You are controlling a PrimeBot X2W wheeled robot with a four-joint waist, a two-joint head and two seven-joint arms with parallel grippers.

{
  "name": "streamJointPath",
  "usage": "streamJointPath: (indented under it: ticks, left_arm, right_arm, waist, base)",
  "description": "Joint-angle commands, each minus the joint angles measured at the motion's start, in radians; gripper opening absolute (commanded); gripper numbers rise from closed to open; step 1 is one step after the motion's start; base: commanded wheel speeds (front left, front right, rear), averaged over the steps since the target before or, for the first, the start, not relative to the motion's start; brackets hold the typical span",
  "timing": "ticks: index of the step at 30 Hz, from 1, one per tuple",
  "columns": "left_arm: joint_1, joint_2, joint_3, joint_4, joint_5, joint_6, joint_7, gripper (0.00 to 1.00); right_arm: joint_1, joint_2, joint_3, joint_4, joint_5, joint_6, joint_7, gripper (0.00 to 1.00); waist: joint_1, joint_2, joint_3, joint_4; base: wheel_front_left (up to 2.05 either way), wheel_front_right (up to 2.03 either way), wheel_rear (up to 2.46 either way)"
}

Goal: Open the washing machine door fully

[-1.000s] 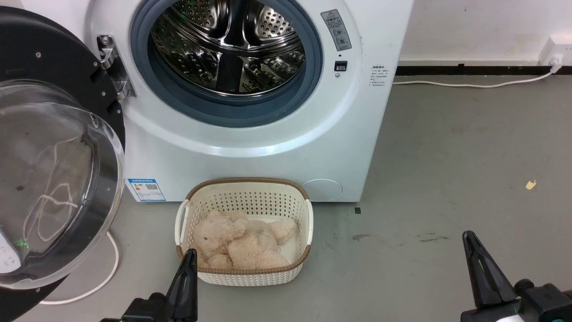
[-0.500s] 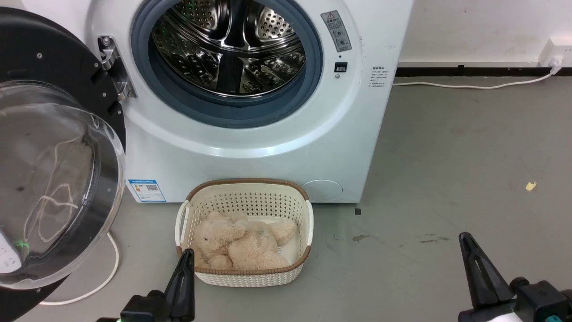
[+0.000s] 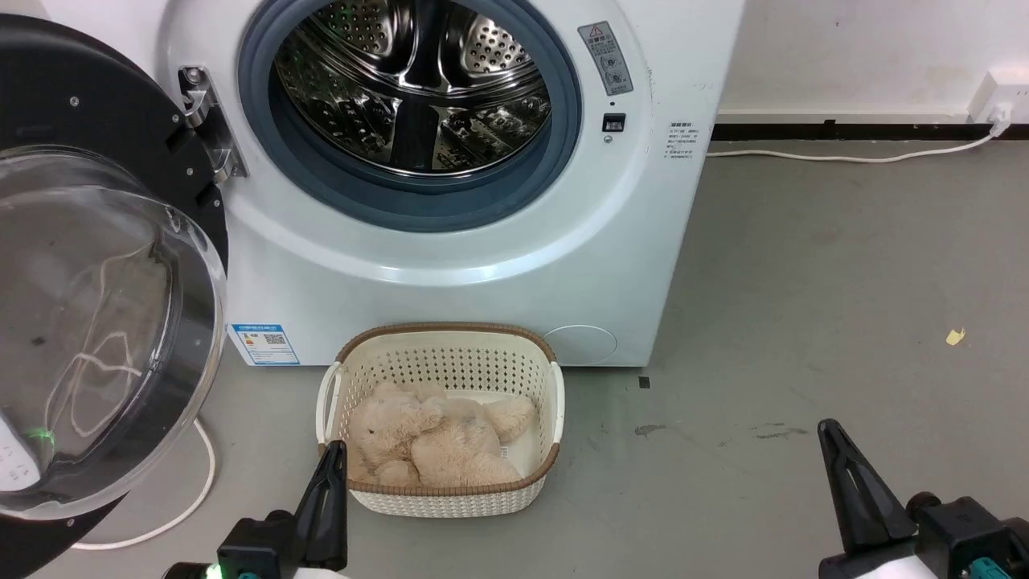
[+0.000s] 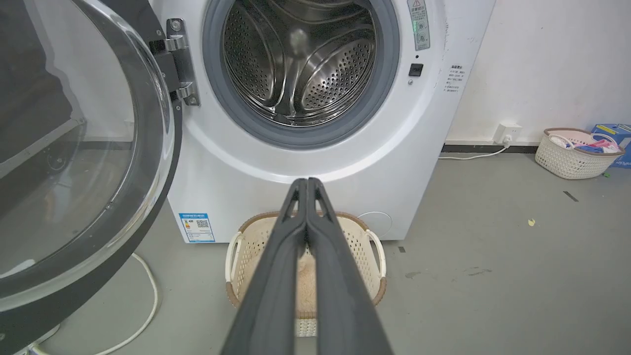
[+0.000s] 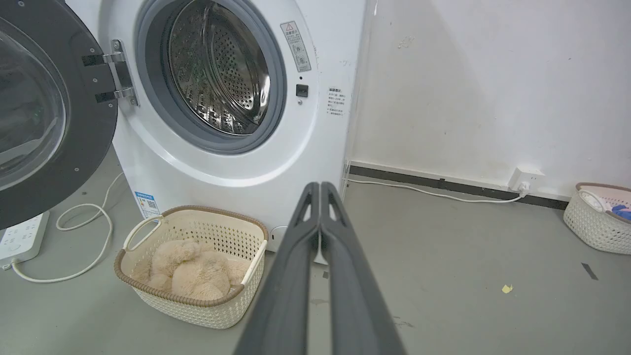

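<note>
One round door (image 3: 96, 322) stands swung wide open at the left edge of the head view. Its black rim runs around a bulging clear bowl, and a metal hinge (image 3: 205, 125) holds it to the white washing machine (image 3: 482, 273) at upper centre. The machine's mouth is uncovered: a grey rubber ring (image 3: 450, 205) circles the steel drum (image 3: 418, 88) (shiny and full of small holes). A blue sticker (image 3: 264, 343) sits low on the front, toward the left. Just in front of the machine, on the grey floor (image 3: 804, 281), stands a cream basket (image 3: 556, 402) with a beige plush toy (image 3: 434, 438) lying in it. A white cable (image 3: 205, 474) loops on the floor below the door. The left gripper (image 4: 306, 183) and the right gripper (image 5: 320, 186) each rise from the bottom middle of their own wrist views. Both have their fingers pressed together with nothing between them, and both are well apart from the door.
</note>
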Motion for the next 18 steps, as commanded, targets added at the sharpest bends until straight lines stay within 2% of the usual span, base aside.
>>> streamJointPath:
  ticks: [1,18]
  left_arm:
    - [-0.016,0.000,0.005,-0.003,0.008,-0.004,0.006,0.00]
    - [-0.033,-0.001,0.020,-0.005,0.026,-0.006,0.041,0.00]
  right_arm:
    - [-0.023,0.002,0.003,0.002,0.002,0.000,0.007,0.00]
    - [-0.039,0.002,0.011,0.012,0.003,0.000,0.041,0.00]
  waist:
    - [-0.0001,0.0000,0.000,0.000]
    - [-0.0001,0.0000,-0.004,0.002]
  base:
    - [0.00,0.00,0.00]
    - [0.00,0.00,0.00]
